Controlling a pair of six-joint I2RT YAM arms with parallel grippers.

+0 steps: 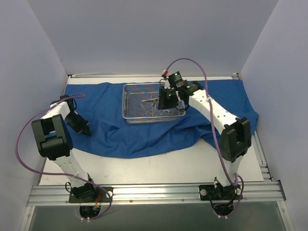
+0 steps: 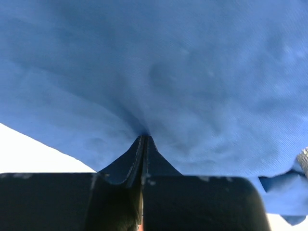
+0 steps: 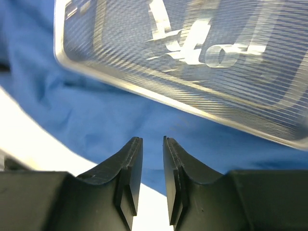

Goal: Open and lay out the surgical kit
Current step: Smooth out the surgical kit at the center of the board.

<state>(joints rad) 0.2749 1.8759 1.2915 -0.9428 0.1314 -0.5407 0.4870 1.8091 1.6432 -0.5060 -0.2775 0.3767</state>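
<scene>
We see a white counter [image 1: 159,168] inside pale walls, with the two arms bolted at its near edge. Most of the counter's far half is covered by the royal-blue cloth wrap [image 1: 106,106], which is opened out and rumpled, its near edge curving across the counter and its right side bunched by the right arm. On the cloth, toward the back and near the middle, sits the shallow wire-mesh tray [image 1: 125,103], flat and upright. Inside it lie several thin steel ring-handled instruments [image 1: 153,107], gathered in the tray's right half; we cannot count them with confidence.

The left gripper [image 2: 144,139] is low at the cloth's left part, and its jaws are clenched on a pinch of the blue fabric, which puckers where the tips meet. The right gripper [image 3: 151,144] sits over the cloth close to the tray's outer wall; its jaws are released, parted by a narrow gap with nothing between them. From that wrist the instruments show only as blurred shapes through the mesh.
</scene>
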